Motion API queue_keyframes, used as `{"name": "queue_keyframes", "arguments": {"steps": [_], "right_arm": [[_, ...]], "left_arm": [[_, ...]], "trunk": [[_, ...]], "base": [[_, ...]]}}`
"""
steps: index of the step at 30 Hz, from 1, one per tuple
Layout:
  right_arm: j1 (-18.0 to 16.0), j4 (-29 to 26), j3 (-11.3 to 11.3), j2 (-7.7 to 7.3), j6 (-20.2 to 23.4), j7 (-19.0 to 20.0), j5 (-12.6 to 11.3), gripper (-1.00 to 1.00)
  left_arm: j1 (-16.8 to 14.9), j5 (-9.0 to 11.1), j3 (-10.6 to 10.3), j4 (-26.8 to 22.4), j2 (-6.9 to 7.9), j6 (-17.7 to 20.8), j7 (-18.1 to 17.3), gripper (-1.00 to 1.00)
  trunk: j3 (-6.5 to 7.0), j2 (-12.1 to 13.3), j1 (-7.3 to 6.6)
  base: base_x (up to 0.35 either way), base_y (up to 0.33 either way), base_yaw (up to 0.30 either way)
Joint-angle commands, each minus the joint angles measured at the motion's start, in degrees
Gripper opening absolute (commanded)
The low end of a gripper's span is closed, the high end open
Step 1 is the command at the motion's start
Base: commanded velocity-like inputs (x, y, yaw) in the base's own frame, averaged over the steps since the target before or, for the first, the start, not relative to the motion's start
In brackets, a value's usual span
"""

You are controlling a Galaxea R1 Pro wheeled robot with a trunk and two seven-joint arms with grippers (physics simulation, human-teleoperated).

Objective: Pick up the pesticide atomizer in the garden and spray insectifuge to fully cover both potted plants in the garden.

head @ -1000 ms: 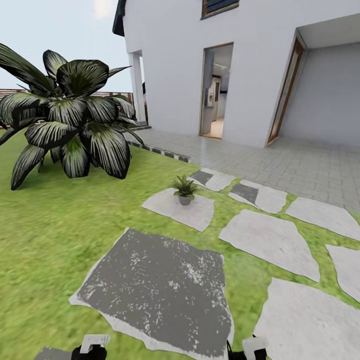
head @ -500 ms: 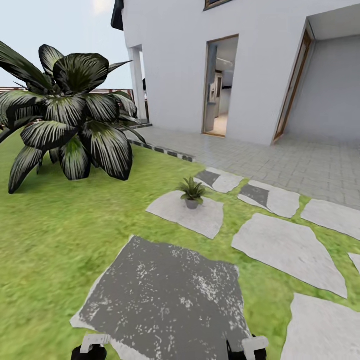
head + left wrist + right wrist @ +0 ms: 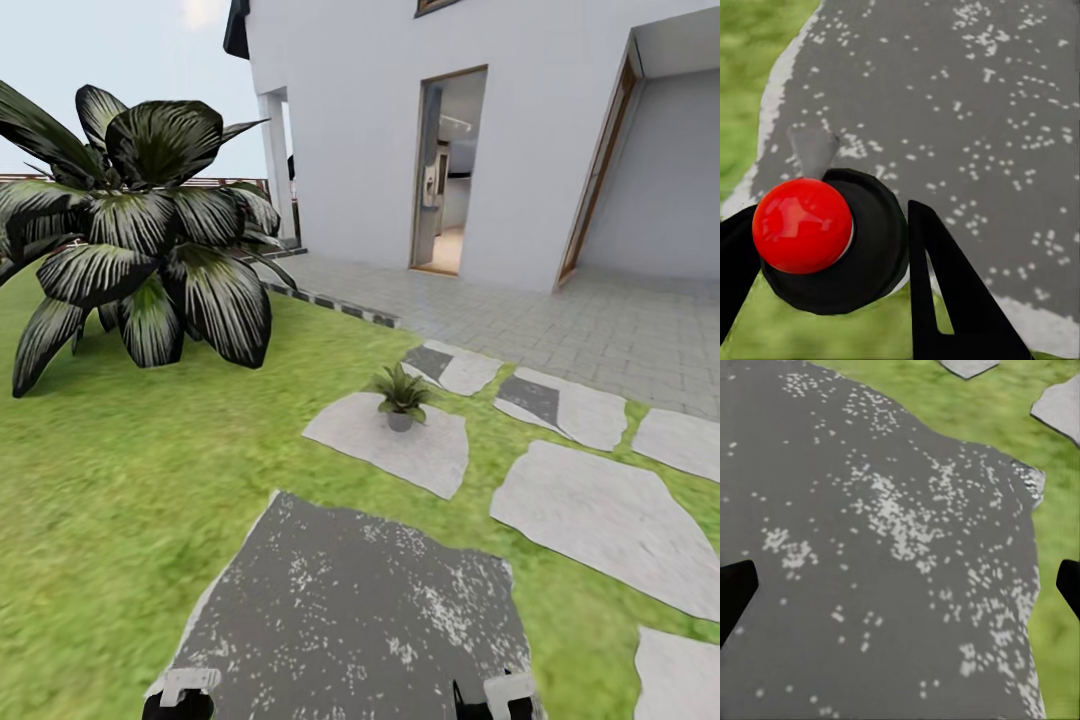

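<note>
The left gripper (image 3: 826, 234) had its two black fingers closed against a round black body topped by a glossy red ball with a pale grey spout beside it. This looked like the pesticide atomizer (image 3: 874, 251) seen end-on, so its sides and any label were hidden. One finger was cut off by the edge of the left wrist view. The right gripper (image 3: 900, 592) showed only two dark fingertips at opposite edges of the right wrist view, spread wide with nothing between them.

Beneath both lay a dark grey stepping stone (image 3: 350, 610), irregular in outline, rough and flecked with white, with a paler chipped rim. Blurred green lawn (image 3: 110, 480) of the garden surrounded it. Paler, smoother stones (image 3: 610, 520) followed to the right. On one of them (image 3: 395, 450) stood a small spiky plant (image 3: 401, 392) in a grey pot, too small for detail.

Further left on the grass sat a potted plant (image 3: 150, 230), a big rosette of broad, pointed dark leaves with pale streaks, its base hidden by foliage and its left side cropped. Behind ran pale tiled paving (image 3: 560, 320), a brown slatted fence (image 3: 40, 181) mostly masked by leaves, and a white house (image 3: 350, 120) with an open doorway (image 3: 448, 170), its interior indistinct. No writing was legible.
</note>
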Motion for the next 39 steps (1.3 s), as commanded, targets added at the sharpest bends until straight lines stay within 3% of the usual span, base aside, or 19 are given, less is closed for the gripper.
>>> {"name": "queue_keyframes", "arguments": {"steps": [1, 27, 39], "right_arm": [[-0.05, 0.06, -0.43, 0.01, -0.16, -0.28, 0.61, 1.0], [-0.04, 0.05, -0.43, 0.0, -0.16, -0.28, 0.61, 1.0], [-0.06, 0.05, -0.43, -0.03, -0.16, -0.28, 0.61, 1.0]], "left_arm": [[-0.04, 0.58, -0.22, 0.06, 0.02, -0.13, -0.32, -1.0], [-0.04, 0.58, -0.22, 0.06, 0.02, -0.13, -0.32, -1.0], [-0.04, 0.6, -0.22, 0.06, 0.02, -0.12, -0.32, -1.0]], "trunk": [[-0.05, -0.02, 0.02], [-0.05, -0.02, 0.02], [-0.05, -0.02, 0.02]], "base": [[0.295, 0.22, 0.0], [0.295, 0.22, -0.002], [0.294, 0.221, -0.196]]}}
